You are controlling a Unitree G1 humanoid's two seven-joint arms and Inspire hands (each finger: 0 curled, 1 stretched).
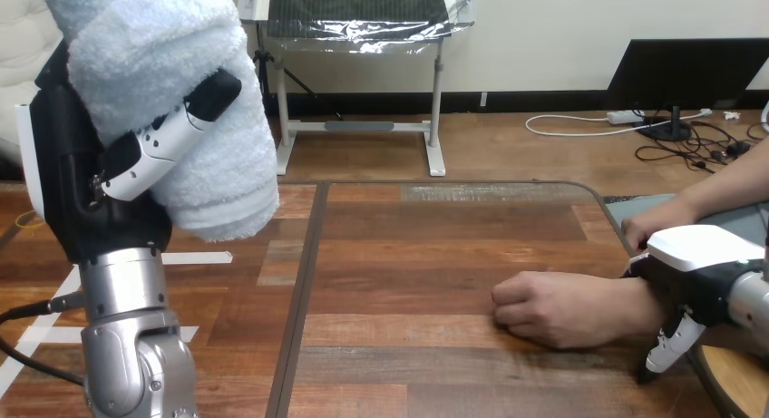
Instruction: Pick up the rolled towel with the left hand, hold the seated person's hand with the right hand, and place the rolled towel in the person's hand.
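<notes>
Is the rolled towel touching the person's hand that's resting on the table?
Apart. In the head view the left hand holds the rolled towel raised at the left, while the person's hand rests on the table at the right, bare wood between.

Viewpoint: the head camera sits above and behind both hands, at the near side of the table (408,237).
Direction: forward and down, across the table to its far edge.
Left side: the left arm rises from the bottom edge; the left hand (68,173) is up close to the lens, and the towel (136,46) in it reaches the top edge.
Right side: the right arm enters low from the right edge; the right hand (698,255) lies farther from the lens, at table level.
Middle: the person's hand (544,307) lies just left of the right hand, well apart from the left hand.
</notes>
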